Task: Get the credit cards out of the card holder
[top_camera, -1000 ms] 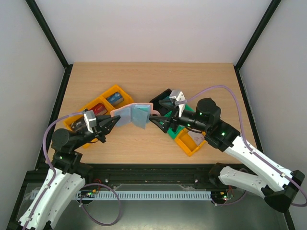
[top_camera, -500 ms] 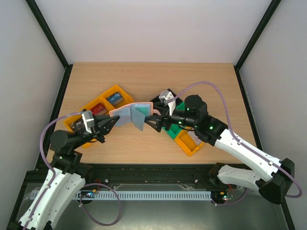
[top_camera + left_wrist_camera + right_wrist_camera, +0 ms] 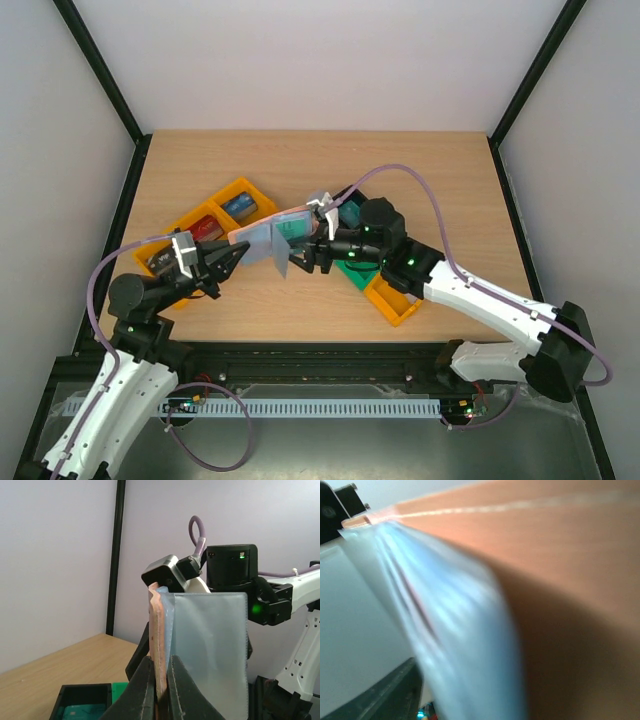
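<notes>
Two arms meet at frame centre, top view. Left gripper [image 3: 238, 254] clamped tight on brownish-pink edge of card holder [image 3: 272, 238], holder spread open above counter [image 3: 420, 170]. Right gripper [image 3: 305, 250] at holder's picture-right side; jaw width unclear.

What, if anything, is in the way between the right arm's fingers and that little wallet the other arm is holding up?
Nothing visible. The left fingers pinch the card holder up in the air, its pale blue-grey inside facing the right fingers, which are right at its edge. Whether they touch it is unclear.
</notes>
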